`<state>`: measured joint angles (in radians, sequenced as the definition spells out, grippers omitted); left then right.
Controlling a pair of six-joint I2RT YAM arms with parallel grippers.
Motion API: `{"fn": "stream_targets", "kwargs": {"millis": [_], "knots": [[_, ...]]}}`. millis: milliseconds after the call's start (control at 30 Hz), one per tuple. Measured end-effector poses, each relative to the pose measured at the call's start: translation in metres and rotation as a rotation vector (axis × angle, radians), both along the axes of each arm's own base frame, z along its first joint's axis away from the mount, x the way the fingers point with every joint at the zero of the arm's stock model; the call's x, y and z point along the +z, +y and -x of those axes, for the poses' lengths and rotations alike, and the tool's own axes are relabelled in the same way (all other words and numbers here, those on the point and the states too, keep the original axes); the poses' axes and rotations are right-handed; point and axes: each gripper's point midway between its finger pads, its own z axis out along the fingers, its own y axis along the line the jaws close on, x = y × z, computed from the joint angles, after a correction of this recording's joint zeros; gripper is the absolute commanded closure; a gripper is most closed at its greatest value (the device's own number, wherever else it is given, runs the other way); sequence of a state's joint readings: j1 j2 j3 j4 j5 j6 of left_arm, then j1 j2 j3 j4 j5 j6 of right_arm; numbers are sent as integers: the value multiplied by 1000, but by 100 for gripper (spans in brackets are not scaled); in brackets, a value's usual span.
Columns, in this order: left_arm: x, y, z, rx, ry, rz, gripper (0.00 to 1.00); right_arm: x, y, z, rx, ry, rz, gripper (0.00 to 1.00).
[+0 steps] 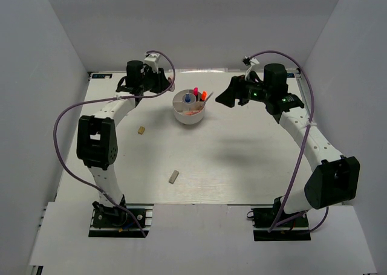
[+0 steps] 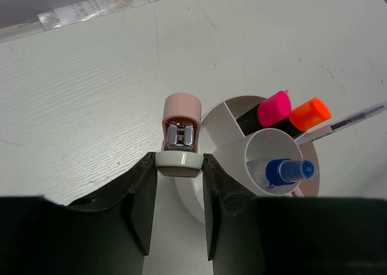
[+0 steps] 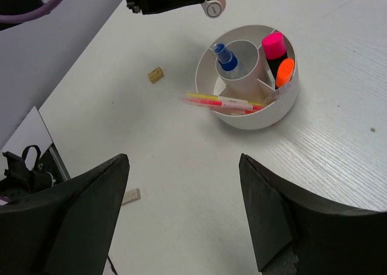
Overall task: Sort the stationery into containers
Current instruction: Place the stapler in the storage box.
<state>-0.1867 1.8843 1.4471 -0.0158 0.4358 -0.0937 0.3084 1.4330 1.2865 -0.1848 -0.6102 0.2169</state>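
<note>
The tub [image 1: 189, 115] sits near the far middle of the counter [image 1: 242, 160]. It is round and white, with walls inside that split it into parts. One part holds two highlighters standing up, one with a pink cap [image 2: 274, 108] and one with an orange cap [image 2: 309, 113]. The round middle part holds a small bottle [image 2: 284, 171] with a blue cap. Thin pens [image 3: 224, 101] lie in another part and poke out over the rim.

The left tool [image 2: 179, 163] is up in the air close to the tub. It is closed tight on a little pink stapler [image 2: 180, 127], one finger on each side of the white base. I cannot tell if the stapler is over the tub or just beside it.

The right tool [image 3: 182, 166] is wide open and holds nothing. It hangs to the right of the tub.

Two small erasers lie on the counter, one [image 1: 141, 130] to the left of the tub and one [image 1: 173, 177] nearer the arms.
</note>
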Motion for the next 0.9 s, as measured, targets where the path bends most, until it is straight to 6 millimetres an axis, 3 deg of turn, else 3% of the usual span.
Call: {"fn": "stream_targets", "kwargs": {"millis": [267, 700, 833, 900], "knots": [[-4, -12, -6, -72, -2, 6, 100, 2, 2, 4, 27, 6, -14, 22], [-18, -40, 9, -188, 29, 13, 95, 3, 4, 7, 48, 15, -29, 22], [-23, -43, 11, -193, 39, 0, 91, 1, 5, 7, 54, 20, -32, 22], [-23, -43, 10, -192, 36, -4, 84, 1, 5, 7, 56, 24, -33, 22]]}}
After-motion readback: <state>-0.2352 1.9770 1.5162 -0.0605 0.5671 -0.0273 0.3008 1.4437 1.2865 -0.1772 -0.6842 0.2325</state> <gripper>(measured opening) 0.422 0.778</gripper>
